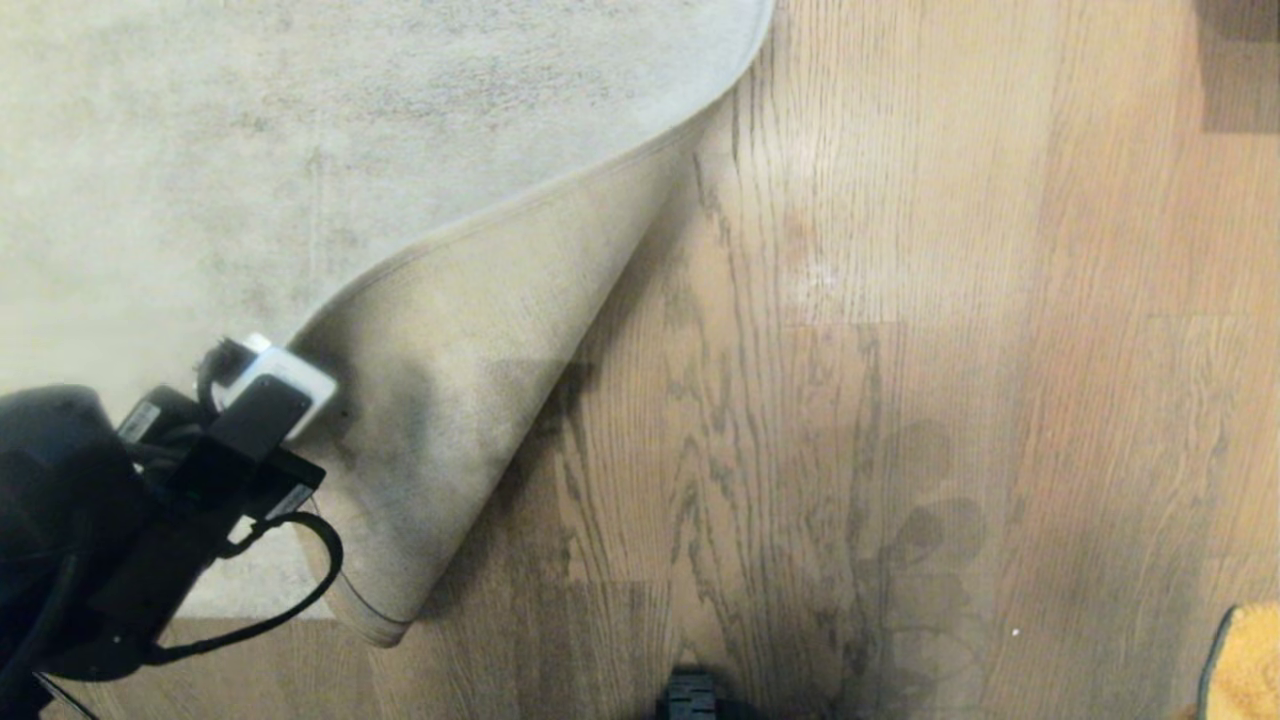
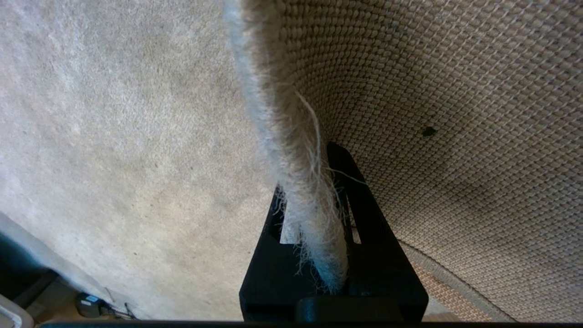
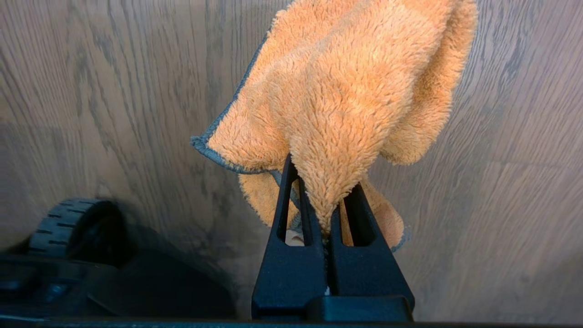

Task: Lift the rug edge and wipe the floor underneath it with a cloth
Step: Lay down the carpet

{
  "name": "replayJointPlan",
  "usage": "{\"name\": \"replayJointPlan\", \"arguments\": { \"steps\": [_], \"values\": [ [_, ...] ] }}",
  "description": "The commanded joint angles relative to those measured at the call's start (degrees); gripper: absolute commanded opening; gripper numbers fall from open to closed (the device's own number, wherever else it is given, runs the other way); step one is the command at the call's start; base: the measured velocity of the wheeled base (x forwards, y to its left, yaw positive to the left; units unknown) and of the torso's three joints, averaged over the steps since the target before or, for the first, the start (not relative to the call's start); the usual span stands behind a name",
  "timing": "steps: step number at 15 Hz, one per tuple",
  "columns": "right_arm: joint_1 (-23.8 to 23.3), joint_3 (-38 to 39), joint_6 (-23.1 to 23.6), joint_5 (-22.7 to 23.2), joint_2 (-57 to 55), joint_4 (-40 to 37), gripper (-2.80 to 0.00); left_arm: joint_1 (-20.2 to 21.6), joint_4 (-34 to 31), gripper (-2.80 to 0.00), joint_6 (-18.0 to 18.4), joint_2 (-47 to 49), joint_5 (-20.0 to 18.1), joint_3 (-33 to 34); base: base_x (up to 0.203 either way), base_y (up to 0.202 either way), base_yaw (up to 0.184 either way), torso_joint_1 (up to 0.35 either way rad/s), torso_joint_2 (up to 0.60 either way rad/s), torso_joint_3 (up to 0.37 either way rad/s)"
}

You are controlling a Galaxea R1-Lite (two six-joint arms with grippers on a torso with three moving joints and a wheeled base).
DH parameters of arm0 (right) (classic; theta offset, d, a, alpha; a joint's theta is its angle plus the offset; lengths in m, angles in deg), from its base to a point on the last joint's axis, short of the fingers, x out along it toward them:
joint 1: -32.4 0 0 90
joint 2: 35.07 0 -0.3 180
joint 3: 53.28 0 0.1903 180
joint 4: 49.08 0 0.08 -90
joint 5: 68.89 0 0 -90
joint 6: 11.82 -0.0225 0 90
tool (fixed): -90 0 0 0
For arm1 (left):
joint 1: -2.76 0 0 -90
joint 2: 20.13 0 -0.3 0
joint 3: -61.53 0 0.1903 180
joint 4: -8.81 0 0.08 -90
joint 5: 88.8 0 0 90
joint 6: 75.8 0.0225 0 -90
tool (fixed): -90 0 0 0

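Keep your left gripper (image 2: 314, 218) clamped on the rug edge (image 1: 480, 400) held folded back, and sweep the cloth (image 3: 337, 105), pinched in your right gripper (image 3: 325, 214), across the floor (image 1: 900, 350) just uncovered

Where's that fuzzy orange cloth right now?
The cloth hangs pinched in the right gripper above the floor, at the head view's lower right corner, away from the rug edge.

**A room in a home**

This is looking like a living room at home. A big soft rug (image 1: 250, 150) is lying on a brown wooden floor (image 1: 900, 350), like in a house.
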Motion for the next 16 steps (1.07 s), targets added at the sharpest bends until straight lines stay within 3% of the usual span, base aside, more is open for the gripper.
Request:
{"name": "replayJointPlan", "arguments": {
  "steps": [1,13,16],
  "values": [
    [0.05,0.0,-0.46,-0.07,-0.22,0.0,-2.8,-0.14,0.41,-2.8,-0.2,-0.44,0.08,0.69,0.0,0.0,0.0,0.0,0.0,0.0],
    [0.05,0.0,-0.46,-0.07,-0.22,0.0,-2.8,-1.89,0.41,-2.8,-1.45,-5.14,0.08,0.95,0.0,0.0,0.0,0.0,0.0,0.0],
    [0.05,0.0,-0.46,-0.07,-0.22,0.0,-2.8,-2.19,0.32,-2.8,-3.5,-5.8,0.11,1.68,0.0,0.0,0.0,0.0,0.0,0.0]
  ]
}}
